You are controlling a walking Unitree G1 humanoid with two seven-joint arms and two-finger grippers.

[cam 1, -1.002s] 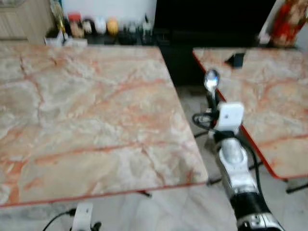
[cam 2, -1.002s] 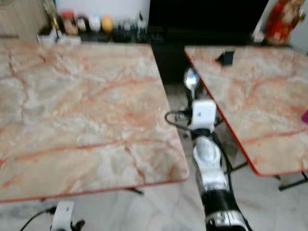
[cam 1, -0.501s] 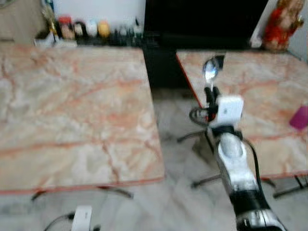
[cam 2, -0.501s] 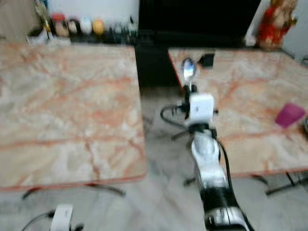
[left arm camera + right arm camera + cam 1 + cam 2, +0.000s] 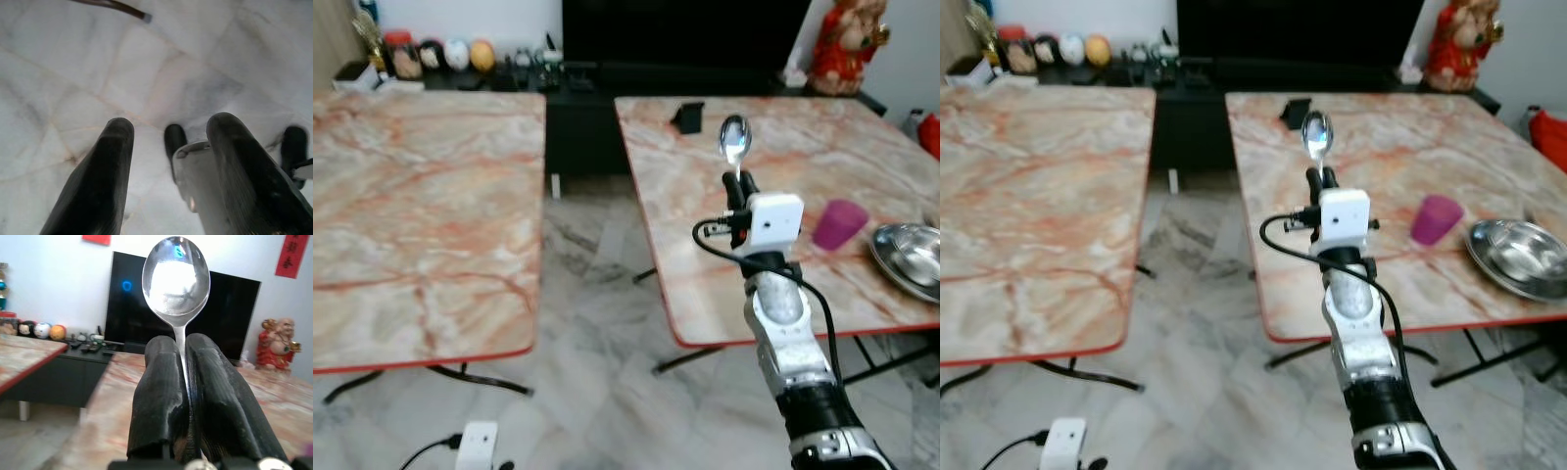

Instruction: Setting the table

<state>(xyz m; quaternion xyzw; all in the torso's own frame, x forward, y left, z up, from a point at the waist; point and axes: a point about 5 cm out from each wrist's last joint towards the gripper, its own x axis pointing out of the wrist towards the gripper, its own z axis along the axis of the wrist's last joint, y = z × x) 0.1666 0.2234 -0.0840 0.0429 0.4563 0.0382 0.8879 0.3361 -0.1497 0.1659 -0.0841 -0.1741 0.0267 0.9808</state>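
Marble table | right hand clamps spoon upright above fingers

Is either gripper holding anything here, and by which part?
The right gripper clamps a metal spoon by its handle, bowl pointing up. The left gripper hangs open over the floor, holding nothing.

Both eye views are evenly and brightly lit, with slight softness overall. A blue glint is seen on the spoon bowl. The left wrist view is fairly sharp, its fingers clearly visible.
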